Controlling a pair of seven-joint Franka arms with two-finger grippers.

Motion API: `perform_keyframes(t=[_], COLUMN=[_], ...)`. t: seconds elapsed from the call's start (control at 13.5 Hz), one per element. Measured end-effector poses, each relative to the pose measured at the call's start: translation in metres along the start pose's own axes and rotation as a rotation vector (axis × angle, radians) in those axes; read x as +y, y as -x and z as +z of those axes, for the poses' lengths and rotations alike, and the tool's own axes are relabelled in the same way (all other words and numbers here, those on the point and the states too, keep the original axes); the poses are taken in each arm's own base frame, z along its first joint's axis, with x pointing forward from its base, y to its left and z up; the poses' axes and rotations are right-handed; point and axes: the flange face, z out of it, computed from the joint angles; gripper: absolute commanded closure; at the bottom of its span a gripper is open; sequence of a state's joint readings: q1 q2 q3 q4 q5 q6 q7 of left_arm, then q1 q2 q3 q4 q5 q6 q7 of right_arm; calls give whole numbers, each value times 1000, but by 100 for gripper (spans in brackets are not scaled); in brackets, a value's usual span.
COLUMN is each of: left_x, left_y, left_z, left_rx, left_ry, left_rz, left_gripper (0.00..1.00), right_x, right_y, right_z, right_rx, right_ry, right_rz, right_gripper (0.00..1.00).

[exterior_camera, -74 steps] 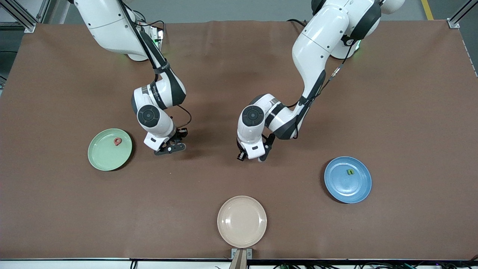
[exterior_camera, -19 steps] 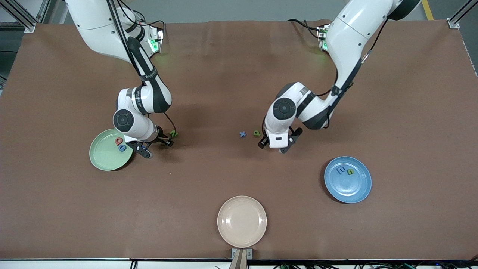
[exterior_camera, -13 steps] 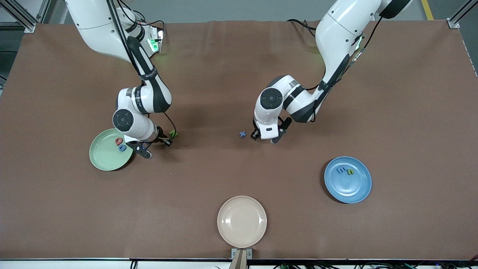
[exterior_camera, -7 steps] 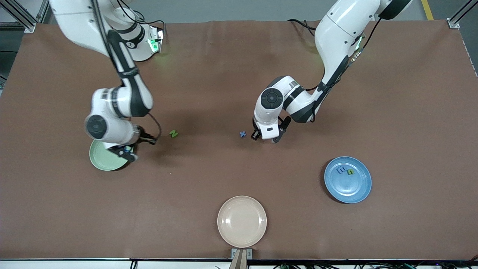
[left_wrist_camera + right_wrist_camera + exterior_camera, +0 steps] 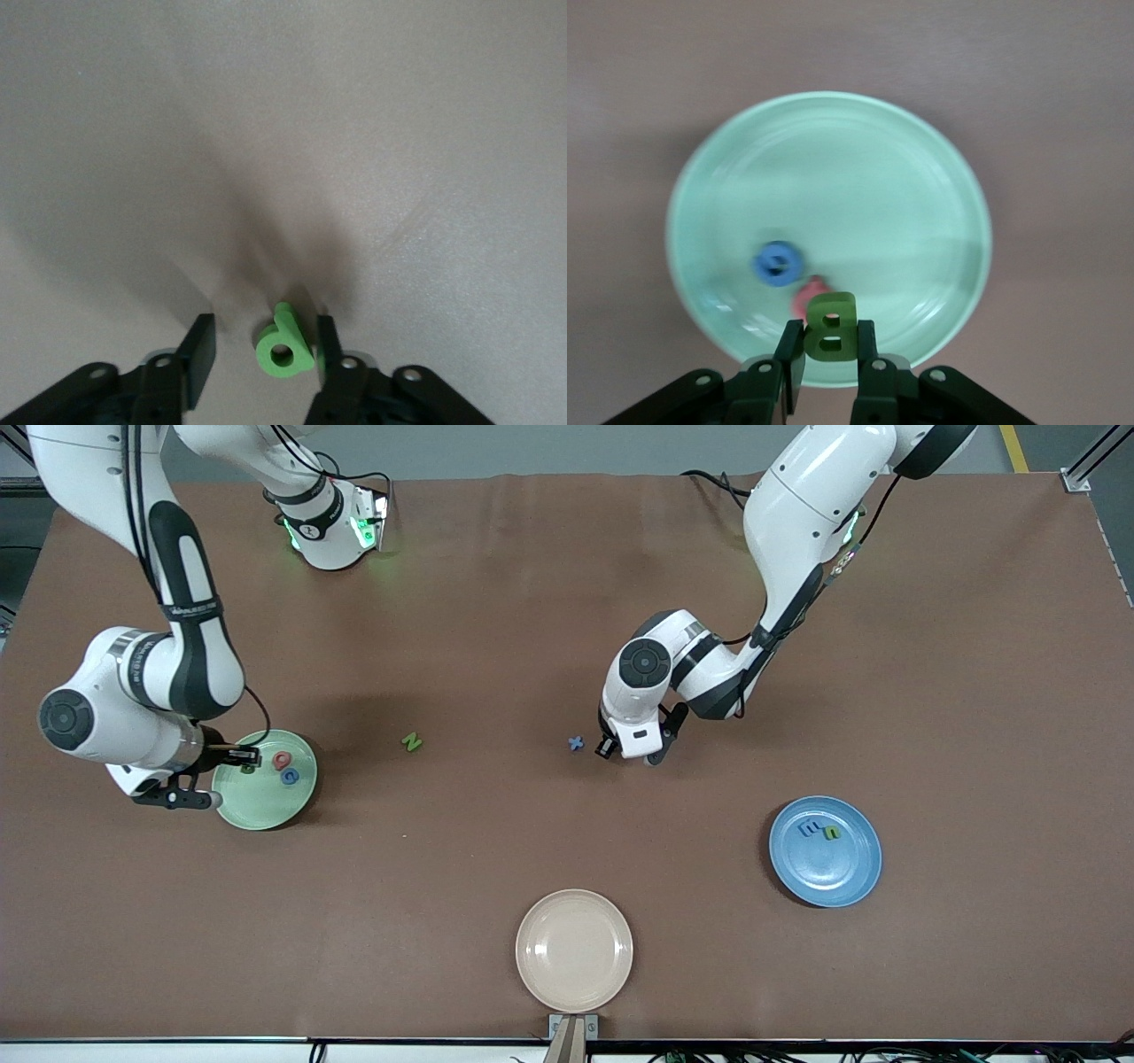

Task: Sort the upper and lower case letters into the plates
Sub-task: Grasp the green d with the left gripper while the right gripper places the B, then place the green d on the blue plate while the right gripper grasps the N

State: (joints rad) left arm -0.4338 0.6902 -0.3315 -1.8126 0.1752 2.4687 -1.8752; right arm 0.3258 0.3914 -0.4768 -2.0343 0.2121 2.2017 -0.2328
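Both arms bent low, elbows up

A green letter [image 5: 283,347] lies on the table [image 5: 372,133] between the left claw's [image 5: 262,347] fingers [image 5: 200,349].

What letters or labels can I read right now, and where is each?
"B": dark green letter in the right claw, over the mint plate.
"N": green letter on the table.
"x": small blue letter on the table.
"m", "n": two letters on the blue plate.
Not clearly readable: red piece and blue piece in the mint plate; green piece between the fingers of the left claw; arm-band print.
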Motion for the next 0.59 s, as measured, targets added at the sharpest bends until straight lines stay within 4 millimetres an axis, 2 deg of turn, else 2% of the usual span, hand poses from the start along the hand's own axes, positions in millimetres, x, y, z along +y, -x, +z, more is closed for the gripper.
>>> perform_keyframes(t=[0.07, 0.22, 0.45, 0.59], left_x=[0, 0, 1, 5], left_y=[0, 3, 6, 2], left_z=[0, 0, -1, -4], left_rx=[0, 7, 28, 37], left_ry=[1, 4, 13, 25], left_rz=[0, 13, 45, 45], left_gripper=[87, 99, 100, 100], right_x=[11, 19, 16, 15], right_y=[0, -1, -2, -3], right_z=[7, 22, 41, 50], right_rx=[-3, -13, -35, -43], right_ry=[5, 18, 31, 30], right_rz=[-14, -23, -28, -25], right_gripper=[83, 82, 81, 81])
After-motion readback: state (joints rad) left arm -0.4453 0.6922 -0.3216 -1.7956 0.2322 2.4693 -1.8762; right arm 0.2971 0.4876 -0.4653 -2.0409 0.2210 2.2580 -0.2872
